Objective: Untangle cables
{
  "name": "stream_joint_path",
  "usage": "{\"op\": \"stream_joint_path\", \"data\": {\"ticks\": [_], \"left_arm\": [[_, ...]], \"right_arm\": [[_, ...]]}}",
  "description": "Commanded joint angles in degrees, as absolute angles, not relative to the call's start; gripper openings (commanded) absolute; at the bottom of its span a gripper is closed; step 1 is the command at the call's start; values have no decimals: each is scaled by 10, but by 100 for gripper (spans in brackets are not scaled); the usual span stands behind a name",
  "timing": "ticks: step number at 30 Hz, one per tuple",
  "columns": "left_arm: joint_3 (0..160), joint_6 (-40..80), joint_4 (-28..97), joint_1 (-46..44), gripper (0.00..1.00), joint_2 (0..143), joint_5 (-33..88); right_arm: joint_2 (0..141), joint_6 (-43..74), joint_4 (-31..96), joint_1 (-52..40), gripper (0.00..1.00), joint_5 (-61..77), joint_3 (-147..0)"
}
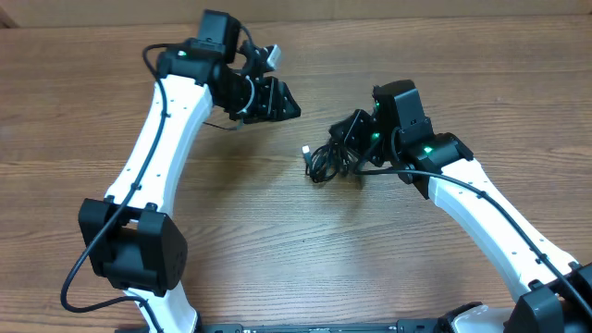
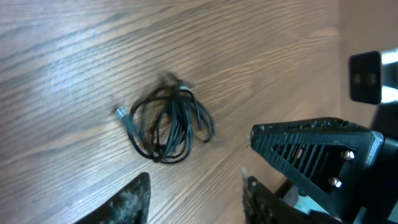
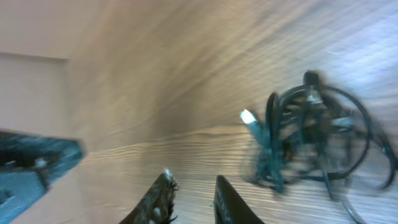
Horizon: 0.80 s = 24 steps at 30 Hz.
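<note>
A tangled bundle of thin black cables (image 1: 326, 160) with a small light connector end lies on the wooden table. It also shows in the left wrist view (image 2: 168, 124) and, blurred, in the right wrist view (image 3: 311, 140). My left gripper (image 1: 280, 100) hovers up and to the left of the bundle; its fingers (image 2: 196, 190) are spread wide and empty. My right gripper (image 1: 348, 129) is just above the bundle's right side; its fingers (image 3: 191, 190) are a narrow gap apart with nothing between them.
The wooden table (image 1: 277, 231) spreads around the bundle. The other arm's gripper shows in each wrist view: the right one (image 2: 317, 152) in the left wrist view, the left one (image 3: 31, 165) in the right wrist view. A pale wall or edge lies at the far side (image 1: 416, 7).
</note>
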<state>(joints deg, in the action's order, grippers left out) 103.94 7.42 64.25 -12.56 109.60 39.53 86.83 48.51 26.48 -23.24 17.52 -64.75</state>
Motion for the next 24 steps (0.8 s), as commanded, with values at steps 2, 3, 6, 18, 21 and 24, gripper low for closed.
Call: {"op": "stream_joint_path", "data": {"ticks": [2, 3, 6, 18, 21, 24], "left_arm": [[1048, 58, 648, -116, 56, 1084, 415], [1048, 60, 650, -118, 57, 1084, 402], [1048, 60, 660, -128, 58, 1084, 364], [1033, 79, 660, -225, 61, 1140, 225], [1033, 79, 653, -249, 58, 1182, 225], [1033, 79, 648, -269, 52, 1225, 227]], "right_arm": [[860, 445, 241, -233, 40, 234, -658], [860, 445, 245, -233, 41, 216, -658], [860, 447, 291, -233, 47, 107, -658], [917, 401, 395, -204, 54, 6, -658], [919, 379, 397, -202, 53, 32, -658], [924, 376, 407, -202, 53, 40, -658]]}}
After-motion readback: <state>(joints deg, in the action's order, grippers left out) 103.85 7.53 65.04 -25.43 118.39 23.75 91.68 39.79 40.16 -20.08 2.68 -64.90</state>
